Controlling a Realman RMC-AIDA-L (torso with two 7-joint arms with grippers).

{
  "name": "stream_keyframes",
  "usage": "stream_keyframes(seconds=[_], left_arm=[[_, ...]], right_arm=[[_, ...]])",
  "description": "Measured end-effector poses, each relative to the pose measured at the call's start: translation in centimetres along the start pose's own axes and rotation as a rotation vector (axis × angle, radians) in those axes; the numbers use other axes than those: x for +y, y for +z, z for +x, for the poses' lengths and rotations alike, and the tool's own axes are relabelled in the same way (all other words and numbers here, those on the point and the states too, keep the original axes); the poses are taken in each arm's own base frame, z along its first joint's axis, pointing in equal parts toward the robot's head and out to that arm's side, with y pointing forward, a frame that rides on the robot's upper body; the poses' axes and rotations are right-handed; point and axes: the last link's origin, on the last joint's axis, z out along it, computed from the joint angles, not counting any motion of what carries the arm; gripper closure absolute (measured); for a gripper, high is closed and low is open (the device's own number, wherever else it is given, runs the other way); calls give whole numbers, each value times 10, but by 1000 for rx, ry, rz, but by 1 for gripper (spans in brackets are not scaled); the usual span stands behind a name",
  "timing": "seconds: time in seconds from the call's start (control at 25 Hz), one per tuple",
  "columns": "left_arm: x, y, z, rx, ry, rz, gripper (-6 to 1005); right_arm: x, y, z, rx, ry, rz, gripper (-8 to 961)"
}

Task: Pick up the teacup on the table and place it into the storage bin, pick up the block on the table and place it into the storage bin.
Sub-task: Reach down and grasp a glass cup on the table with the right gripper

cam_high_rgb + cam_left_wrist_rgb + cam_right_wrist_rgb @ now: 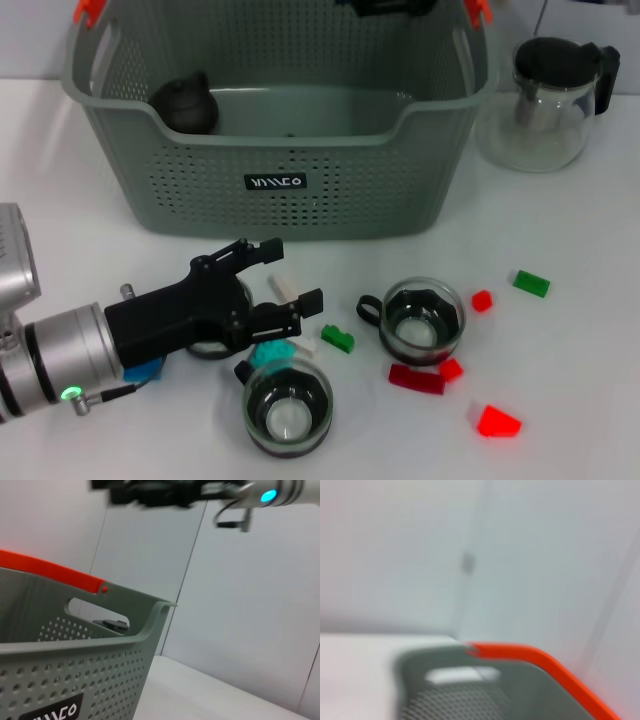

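Reaching low over the white desk (590, 330) from the near left, the left pincer (285, 275) hangs with its black fingers spread, gripping nothing, just in front of the storage bin (290, 150). A white block (283, 288) lies between those fingers, and a teal block (268, 352) sits just beneath the near one; whether either is touched cannot be told.

The bin stands at the far middle of the desk, grey-green and perforated, with orange clips at its handles. Its small black label (275, 182) carries white lettering that cannot be read with certainty. Inside, at the far left corner, rests a dark teapot-like vessel (186, 104).

Three glass teacups stand on the desk: one partly hidden under the left pincer, one teacup (287, 405) near the middle, by the teal block, and another teacup (423, 320) to its right. A green block (337, 338) lies between the last two. Red blocks (417, 378) are scattered right of the cups, with a second green block (531, 283) farther right. A glass teapot with black lid (555, 90) stands at the far right.

The right pincer (150, 492) shows only as a dark shape high above the bin in the left wrist view; its state cannot be told.
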Motion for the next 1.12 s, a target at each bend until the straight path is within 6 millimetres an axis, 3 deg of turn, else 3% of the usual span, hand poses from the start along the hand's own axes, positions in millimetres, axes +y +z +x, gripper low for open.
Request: stream_keyframes(seconds=[0.24, 0.44, 0.72, 1.12], left_arm=[[0, 0, 0, -1, 3, 1, 67], [-3, -3, 2, -5, 5, 4, 67], [-3, -5, 1, -7, 5, 10, 67], [-3, -6, -1, -7, 2, 11, 67]], right_arm=[[43, -56, 24, -62, 37, -343, 240], [70, -73, 56, 80, 62, -499, 244], [87, -64, 89, 319, 95, -539, 247], [92, -31, 109, 517, 43, -520, 248]])
